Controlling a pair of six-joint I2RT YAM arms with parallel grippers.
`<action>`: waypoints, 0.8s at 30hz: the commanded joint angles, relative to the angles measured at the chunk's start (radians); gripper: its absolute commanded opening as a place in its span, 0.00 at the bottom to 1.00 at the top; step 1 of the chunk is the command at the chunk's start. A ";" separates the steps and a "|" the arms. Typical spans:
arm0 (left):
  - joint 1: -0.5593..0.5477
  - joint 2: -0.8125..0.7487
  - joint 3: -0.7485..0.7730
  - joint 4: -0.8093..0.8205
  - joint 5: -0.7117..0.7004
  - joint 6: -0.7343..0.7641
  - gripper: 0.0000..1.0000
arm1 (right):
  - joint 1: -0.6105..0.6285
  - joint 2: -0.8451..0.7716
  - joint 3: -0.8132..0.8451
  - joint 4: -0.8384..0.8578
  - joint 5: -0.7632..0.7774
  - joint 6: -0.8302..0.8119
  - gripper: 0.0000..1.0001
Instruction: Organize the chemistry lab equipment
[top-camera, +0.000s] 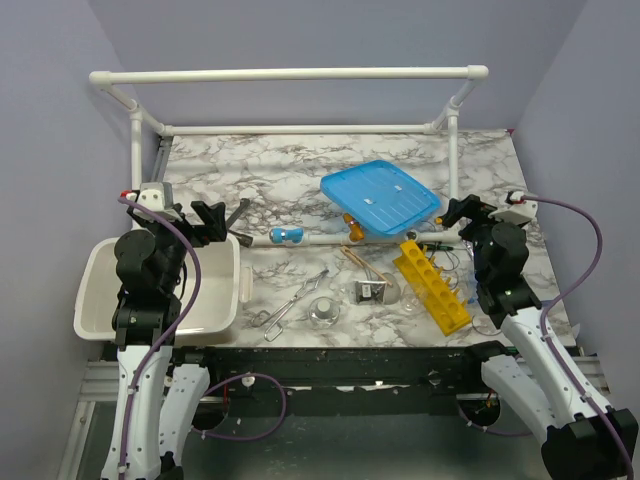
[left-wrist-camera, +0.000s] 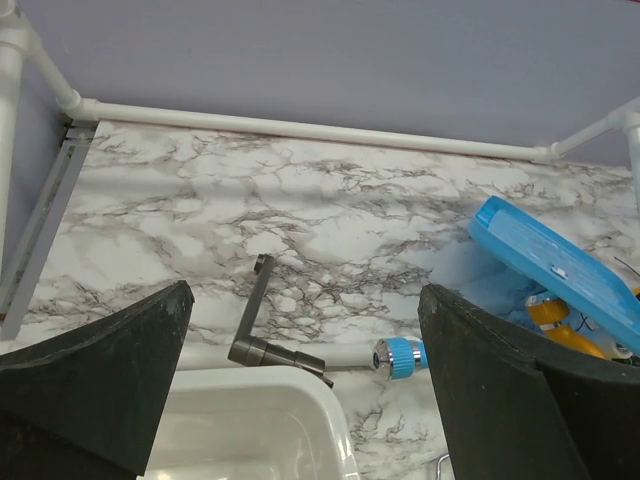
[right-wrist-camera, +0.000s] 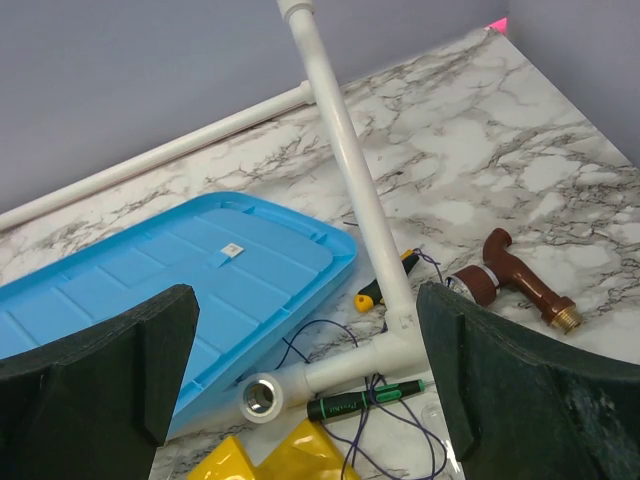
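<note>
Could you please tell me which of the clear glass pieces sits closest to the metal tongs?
The round flask, just right of the metal tongs near the front edge; the small beakers stand farther right, toward the yellow rack.

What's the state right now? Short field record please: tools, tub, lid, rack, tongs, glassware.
left tool: open, holding nothing, over the tub's far edge
right tool: open, holding nothing, over the table's right side
white tub: near left corner
blue lid: right of centre, tilted
yellow rack: lying diagonally, nearer than the lid
scissor tongs: on the table, right of the tub
glass flask: beside the tongs, near edge
wooden sticks: between lid and flask
</note>
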 joint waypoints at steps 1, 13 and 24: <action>0.005 -0.010 0.020 0.007 0.032 -0.005 0.99 | -0.004 0.005 0.032 -0.004 -0.001 0.000 1.00; 0.005 -0.030 -0.024 0.045 0.073 -0.022 0.99 | -0.004 -0.001 0.033 -0.004 -0.014 -0.005 1.00; -0.482 0.132 0.235 -0.363 -0.220 0.048 0.87 | -0.004 -0.028 0.034 -0.022 0.008 0.002 1.00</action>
